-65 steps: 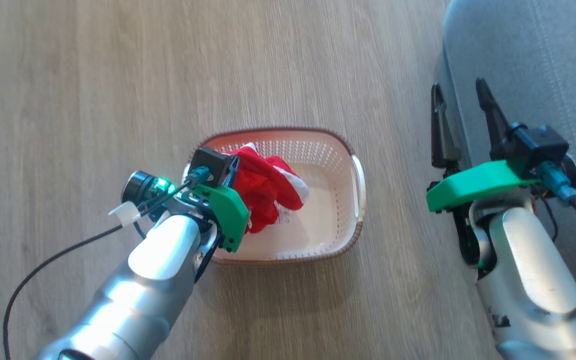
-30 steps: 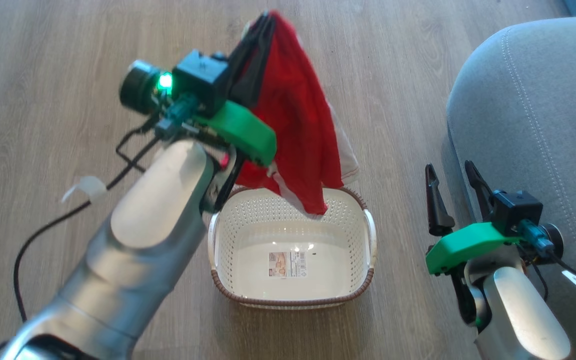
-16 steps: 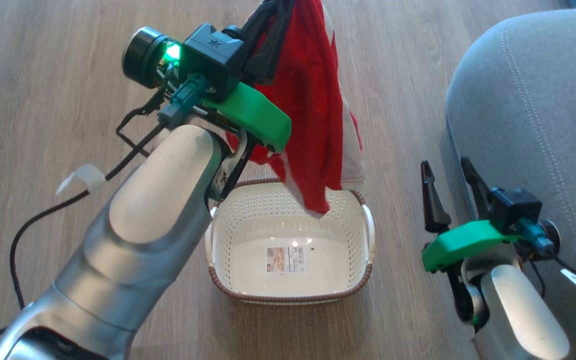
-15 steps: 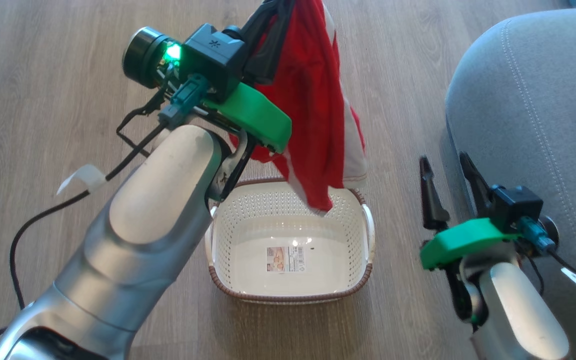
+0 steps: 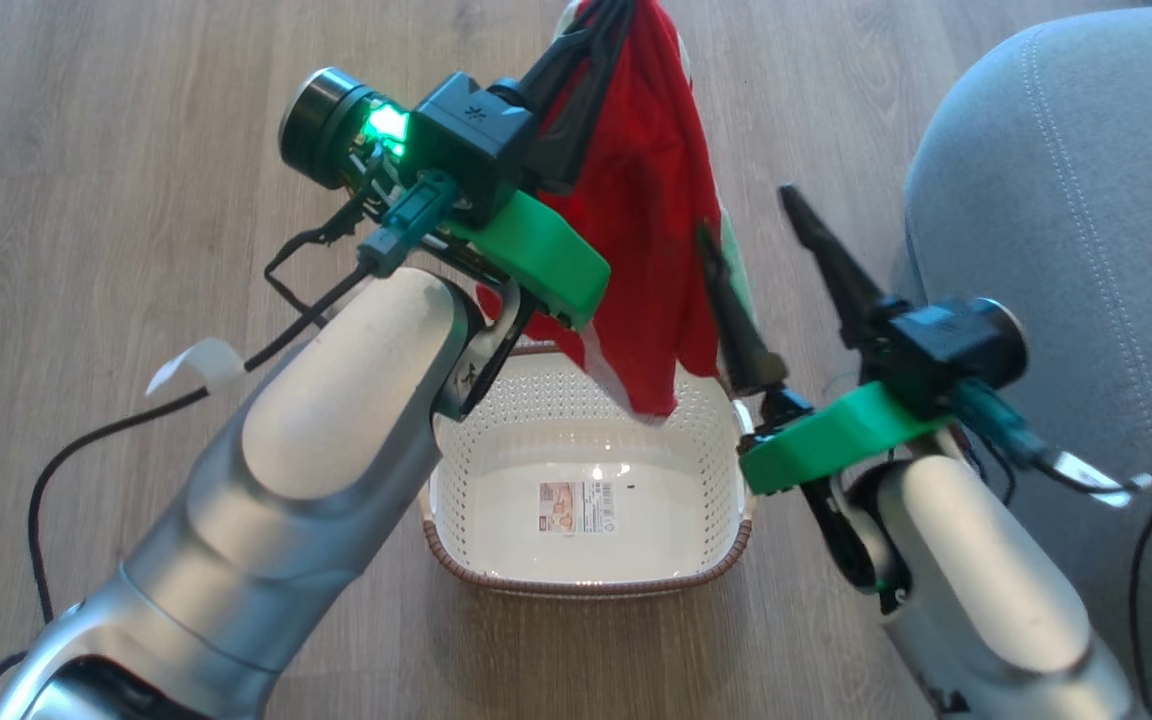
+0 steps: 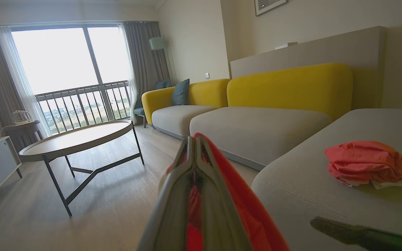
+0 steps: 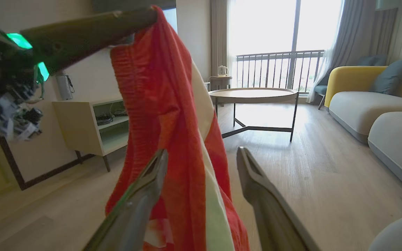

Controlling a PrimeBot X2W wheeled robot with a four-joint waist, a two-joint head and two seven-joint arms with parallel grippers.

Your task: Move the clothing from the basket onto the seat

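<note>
Pinching with the left claw (image 5: 611, 15), fingers pressed tight together, the top of a soft bright red fabric garment with a white stripe (image 5: 651, 220), and holding it up in the air, its length hanging straight down above the far end of the cream perforated plastic laundry basket with a brown woven-look rim (image 5: 586, 588). Finding nothing in that basket but the label sticker (image 5: 576, 495) on its floor, so probably carrying out the last piece. Reaching in from the side with the right claw (image 5: 744, 212), fingers spread wide and gripping nothing. Placing one finger just beside the hanging cloth, part of which is showing in the gap in the right wrist view, though not clearly enough to say whether touching. Noting, on the large grey fabric-upholstered seat cushion with stitched seams (image 5: 1086, 200) at the robot's right, a crumpled red bundle (image 6: 366, 162) with a pale edge under it, already delivered.

Judging the step in hand as the carry, between lifting out and setting down. Calling next, most likely, for closing the right claw on the hanging cloth and parting the left claw's fingers, handing the garment over.
</note>
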